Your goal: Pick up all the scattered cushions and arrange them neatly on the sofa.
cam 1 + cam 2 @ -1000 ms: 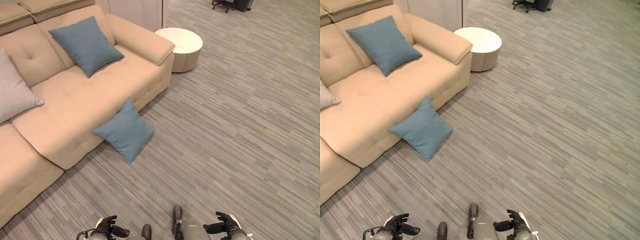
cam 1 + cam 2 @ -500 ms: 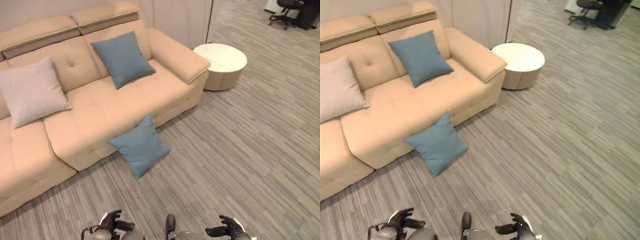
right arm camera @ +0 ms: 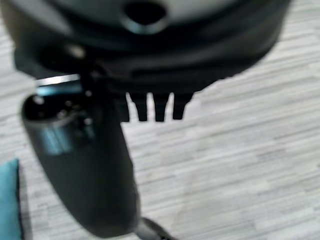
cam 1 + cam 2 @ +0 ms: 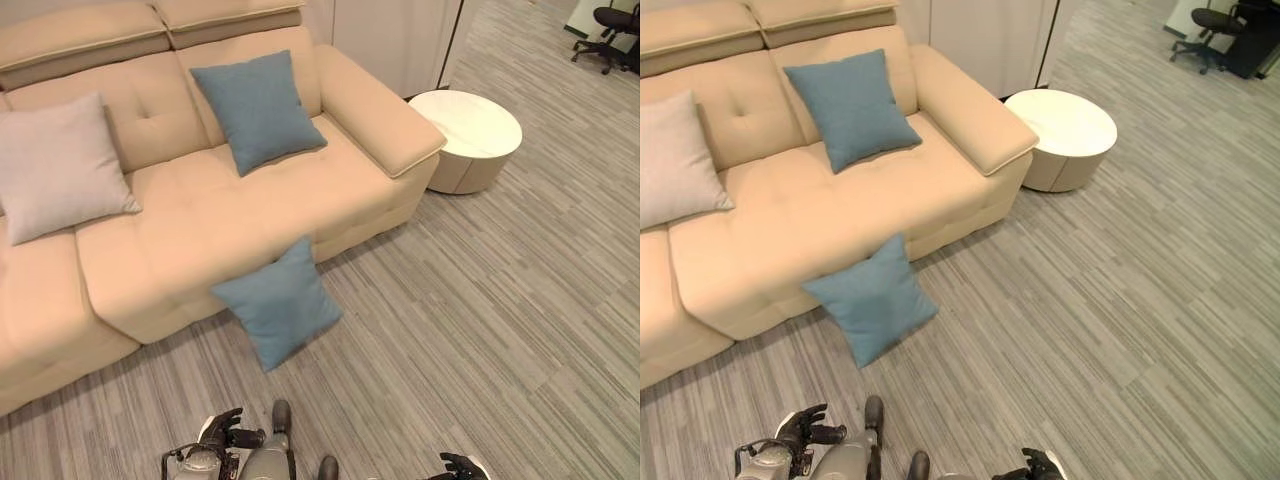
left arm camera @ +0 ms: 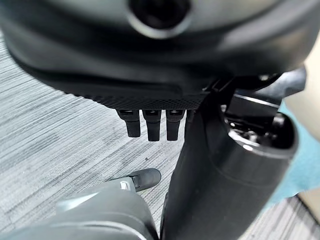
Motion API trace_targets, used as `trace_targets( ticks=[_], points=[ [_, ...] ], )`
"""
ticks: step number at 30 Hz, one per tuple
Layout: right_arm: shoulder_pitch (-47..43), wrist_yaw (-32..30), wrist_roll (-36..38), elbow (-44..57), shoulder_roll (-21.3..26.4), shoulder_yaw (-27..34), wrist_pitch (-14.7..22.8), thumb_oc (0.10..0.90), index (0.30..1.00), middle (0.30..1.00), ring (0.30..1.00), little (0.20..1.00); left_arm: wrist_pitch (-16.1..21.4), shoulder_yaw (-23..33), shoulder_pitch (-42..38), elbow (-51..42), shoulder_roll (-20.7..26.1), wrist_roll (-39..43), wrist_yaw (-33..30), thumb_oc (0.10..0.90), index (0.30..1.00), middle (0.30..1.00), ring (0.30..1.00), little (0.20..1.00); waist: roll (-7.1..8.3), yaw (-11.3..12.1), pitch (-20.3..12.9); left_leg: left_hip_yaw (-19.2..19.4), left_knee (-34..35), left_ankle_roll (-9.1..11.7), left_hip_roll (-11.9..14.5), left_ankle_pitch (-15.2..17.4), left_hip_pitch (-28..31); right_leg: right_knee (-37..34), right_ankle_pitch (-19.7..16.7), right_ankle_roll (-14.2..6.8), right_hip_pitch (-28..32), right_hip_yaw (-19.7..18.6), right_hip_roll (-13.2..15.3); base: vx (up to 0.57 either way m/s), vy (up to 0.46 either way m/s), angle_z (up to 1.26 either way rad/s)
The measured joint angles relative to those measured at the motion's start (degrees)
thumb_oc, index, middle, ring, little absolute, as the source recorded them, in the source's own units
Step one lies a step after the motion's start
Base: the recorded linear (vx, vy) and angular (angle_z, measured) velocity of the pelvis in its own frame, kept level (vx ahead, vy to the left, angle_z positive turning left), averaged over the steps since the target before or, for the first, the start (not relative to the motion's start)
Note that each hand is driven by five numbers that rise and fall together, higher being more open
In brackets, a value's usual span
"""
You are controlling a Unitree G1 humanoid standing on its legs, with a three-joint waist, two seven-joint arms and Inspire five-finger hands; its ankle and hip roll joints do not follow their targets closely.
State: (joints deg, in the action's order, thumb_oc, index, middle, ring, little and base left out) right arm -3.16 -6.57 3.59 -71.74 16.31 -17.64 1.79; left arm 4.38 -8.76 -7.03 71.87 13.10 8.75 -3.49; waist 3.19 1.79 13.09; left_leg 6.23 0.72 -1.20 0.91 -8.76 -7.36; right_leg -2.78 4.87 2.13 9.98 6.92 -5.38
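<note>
A blue cushion [image 4: 277,313] lies on the floor, leaning against the front of the beige sofa [image 4: 200,240]. On the sofa, a second blue cushion [image 4: 258,108] leans on the backrest near the right armrest, and a grey cushion [image 4: 58,167] stands further left. My left hand [image 4: 222,432] hangs low at the frame's bottom edge, fingers relaxed and holding nothing. My right hand [image 4: 457,466] shows at the bottom right, also relaxed and empty. Both hands are well short of the floor cushion.
A round white side table [image 4: 466,140] stands on the floor just right of the sofa's armrest. A black office chair [image 4: 608,30] is at the far upper right. Striped grey carpet [image 4: 500,330] spreads open to the right.
The whole picture has shifted, so the camera has moved: the sofa and cushions now show more fully from the front. My hands stay low and empty.
</note>
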Motion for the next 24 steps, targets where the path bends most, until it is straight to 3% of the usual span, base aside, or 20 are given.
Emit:
trace_targets(
  ticks=[1,2,3,4,6,9,10,11,12,13,15,17,18,19,23,24],
  points=[
    [0.0,0.0,-0.1,0.0,0.0,0.0,0.0,0.800,0.900,0.900,0.900,0.900,0.0,0.0,0.0,0.1,0.0,0.0,0.0,0.800,0.900,0.900,0.900,0.900,0.01,0.0,0.0,0.1,0.3,-0.1,0.0,0.0,0.2,0.4,0.2,-0.2,-0.1,0.0,0.1,0.08,0.089,-0.24],
    [-0.1,0.2,-0.7,0.7,-0.2,-0.7,-0.2,0.800,0.900,0.900,0.900,0.900,-1.0,-0.2,0.0,0.3,0.2,-0.1,0.0,0.800,0.900,0.900,0.900,0.900,-0.46,0.0,0.2,0.6,2.1,-1.0,0.5,-0.4,3.0,11.0,2.6,-4.1,-3.7,1.0,0.5,0.14,0.124,-0.14],
    [0.6,0.1,-1.1,2.8,-0.7,-1.1,0.0,0.800,0.900,0.900,0.900,0.900,-1.0,-2.3,0.2,0.2,1.3,-0.1,0.0,0.800,0.900,0.900,0.900,0.900,-0.19,0.0,0.0,0.2,2.4,-1.8,0.8,0.2,5.5,29.4,7.2,-8.9,-11.7,3.4,3.6,0.15,0.105,-0.05],
    [0.4,0.1,-1.1,3.4,-0.9,-1.1,0.3,0.800,0.900,0.900,0.900,0.900,-1.0,-2.5,0.1,-0.3,1.6,-0.1,0.0,0.800,0.900,0.900,0.900,0.900,0.18,-0.1,-0.2,-0.3,1.9,-4.0,0.0,1.8,5.9,33.2,8.1,-10.6,-14.1,3.8,5.7,0.22,0.128,0.12],
    [-1.0,0.0,-1.1,4.1,-0.7,0.1,0.2,0.800,0.900,0.900,0.900,0.900,-1.0,-2.4,-0.4,-0.7,2.4,0.0,-0.1,0.800,0.900,0.900,0.900,0.900,1.68,-0.3,-0.2,-1.2,1.5,-4.9,-2.5,4.9,7.5,41.1,8.8,-11.2,-20.0,3.4,11.3,0.26,0.041,0.39],
    [-1.8,-0.1,-1.1,5.2,-0.4,0.2,0.5,0.800,0.900,0.900,0.900,0.900,-0.9,-2.3,-0.4,-1.0,2.5,0.0,-0.2,0.800,0.900,0.900,0.900,0.900,0.62,-0.6,0.3,-3.4,1.4,-4.9,-2.6,6.3,10.1,34.6,7.9,-9.7,-22.6,2.3,11.6,0.22,-0.032,0.49],
    [-2.2,0.0,-1.1,5.2,-0.2,0.1,0.6,0.800,0.900,0.900,0.900,0.900,-0.9,-2.3,-0.2,-0.5,2.5,0.0,-0.2,0.800,0.900,0.900,0.900,0.900,0.35,-0.4,0.6,-3.9,1.2,-4.7,-2.7,7.0,10.9,27.7,6.2,-8.2,-23.2,2.2,11.4,0.27,-0.091,0.30],
    [-2.5,0.0,-1.1,5.3,0.0,0.1,0.6,0.800,0.900,0.900,0.900,0.900,-0.9,-2.3,-0.4,-0.4,2.3,0.0,-0.4,0.800,0.900,0.900,0.900,0.900,0.08,-0.5,0.8,-4.9,1.1,-4.4,-2.4,8.1,11.2,25.2,5.4,-7.7,-23.8,1.5,10.7,0.21,-0.072,0.29],
    [-2.7,0.0,-1.1,5.6,0.1,0.1,0.6,0.800,0.900,0.900,0.900,0.900,-0.9,-2.3,-0.2,0.0,1.9,0.0,-0.8,0.800,0.900,0.900,0.900,0.900,-0.23,-0.8,1.1,-6.1,1.1,-4.5,-2.3,8.8,11.3,21.9,4.3,-7.8,-24.3,-1.4,9.4,0.12,-0.054,0.56],
    [-2.6,0.0,-1.1,6.6,0.2,0.1,0.6,0.800,0.900,0.900,0.900,0.900,-1.0,-2.2,-0.4,1.2,2.0,0.0,-1.1,0.800,0.900,0.900,0.900,0.900,-0.57,-1.9,2.1,-7.6,1.1,-3.4,-1.9,8.5,11.5,14.3,0.6,-8.7,-24.6,-6.2,8.1,0.15,-0.077,0.66],
    [-1.7,0.1,-1.1,6.8,-0.4,0.0,0.3,0.800,0.900,0.900,0.900,0.900,-1.0,-2.3,0.3,1.3,2.4,0.0,-1.0,0.800,0.900,0.900,0.900,0.900,1.11,-1.9,2.4,-8.9,0.6,-1.7,-3.1,9.4,12.5,9.5,-4.2,-9.0,-23.8,-7.0,9.0,0.14,-0.094,0.63],
    [-0.5,0.1,-1.1,6.9,-0.7,0.0,0.3,0.800,0.900,0.900,0.900,0.900,-0.9,-2.4,1.2,1.3,2.3,0.0,-1.3,0.800,0.900,0.900,0.900,0.900,1.84,-2.7,2.9,-12.3,-0.8,-0.4,-3.4,11.4,12.7,8.3,-8.9,-7.6,-21.5,-9.0,8.8,0.06,-0.088,0.80],
    [0.2,0.1,-1.0,6.9,-0.9,0.1,0.3,0.800,0.900,0.900,0.900,0.900,-0.9,-2.5,1.7,1.2,2.1,0.0,-1.1,0.800,0.900,0.900,0.900,0.900,1.57,-3.2,3.0,-13.2,-2.3,0.5,-3.0,12.0,12.0,8.2,-10.2,-6.7,-20.8,-8.2,8.3,0.09,-0.240,0.83],
    [0.1,0.1,-1.0,6.7,-0.9,0.1,0.1,0.800,0.900,0.900,0.900,0.900,-0.4,-2.2,2.0,0.8,2.0,0.1,-1.3,0.800,0.900,0.900,0.900,0.900,1.14,-1.7,2.9,-13.3,-2.9,2.3,-0.7,13.1,11.4,7.6,-11.0,-5.1,-20.7,-6.9,6.6,0.06,-0.261,0.61],
    [-0.8,0.0,-1.0,6.9,-0.6,0.1,0.2,0.800,0.900,0.900,0.900,0.900,-0.3,-3.3,-0.2,-0.2,2.0,0.1,-1.8,0.800,0.900,0.900,0.900,0.900,0.78,-1.6,3.1,-16.2,-6.4,3.8,0.6,12.8,6.5,5.7,-11.5,-3.0,-20.7,-1.4,6.0,0.06,-0.215,0.74],
    [-1.5,0.0,-1.0,7.3,-0.5,0.1,0.2,0.800,0.900,0.900,0.900,0.900,0.1,-4.1,-0.5,-0.5,1.8,0.1,-1.9,0.800,0.900,0.900,0.900,0.900,0.53,-1.5,3.3,-16.6,-6.8,5.2,1.7,12.1,5.2,5.4,-10.9,-2.2,-20.5,0.9,5.8,0.07,-0.214,0.93]
  ],
)
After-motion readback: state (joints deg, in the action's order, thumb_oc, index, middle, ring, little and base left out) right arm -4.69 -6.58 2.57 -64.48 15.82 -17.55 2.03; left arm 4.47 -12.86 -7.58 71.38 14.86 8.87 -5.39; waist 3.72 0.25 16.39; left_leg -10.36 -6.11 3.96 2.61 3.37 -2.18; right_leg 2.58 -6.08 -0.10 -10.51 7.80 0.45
